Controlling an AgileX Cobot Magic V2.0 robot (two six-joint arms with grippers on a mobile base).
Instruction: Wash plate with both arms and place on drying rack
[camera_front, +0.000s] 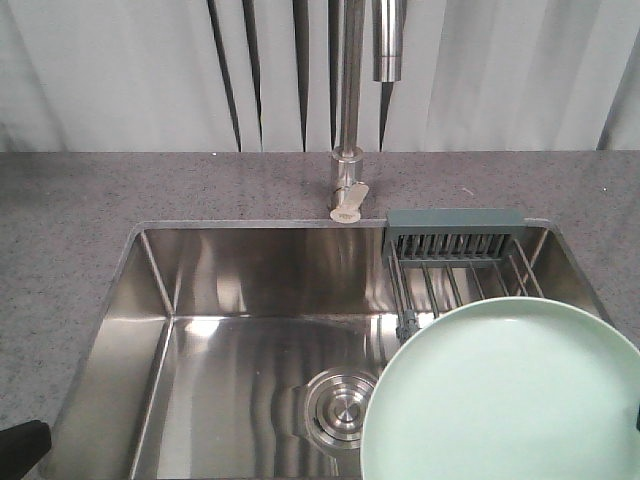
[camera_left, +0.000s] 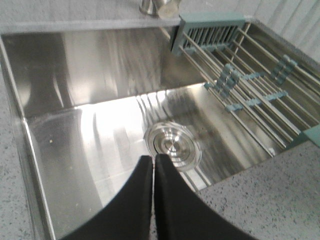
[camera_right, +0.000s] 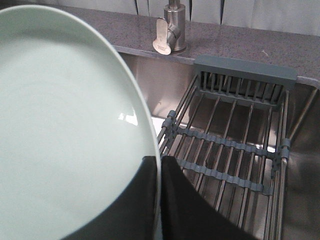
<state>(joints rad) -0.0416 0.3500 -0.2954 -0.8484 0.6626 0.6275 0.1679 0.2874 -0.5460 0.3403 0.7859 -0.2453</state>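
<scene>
**Front view.**
- Sink (camera_front: 200, 290): rectangular basin of brushed stainless steel, streaked with reflections.
- Drain (camera_front: 340, 405): round, ringed steel, set in the sink floor.
- Countertop (camera_front: 80, 190): grey speckled stone around the basin.
- Faucet (camera_front: 348, 120): polished steel column behind the sink's far wall.
- Drying rack (camera_front: 455, 255): parallel steel bars with a slotted grey-green plastic end frame, spanning the sink's right side.
- Plate (camera_front: 510, 400): round, pale mint, glossy, smoothly curved. It sits in the lower right, in front of the rack's near bars and covering the drain's right edge.
- Dark shape (camera_front: 22, 442): black, in the lower left corner, possibly part of the left arm; too little shows to tell.

**Left wrist view.**
- Left gripper (camera_left: 153, 159): two smooth, black, tapered fingers pressed together with nothing between them, over the basin near the drain.

**Right wrist view.**
- Right gripper (camera_right: 160, 160): black fingers clamped on the plate's rim, one on each face. The plate is tilted, to the left of the rack's ribbed plastic cross-strips.
</scene>
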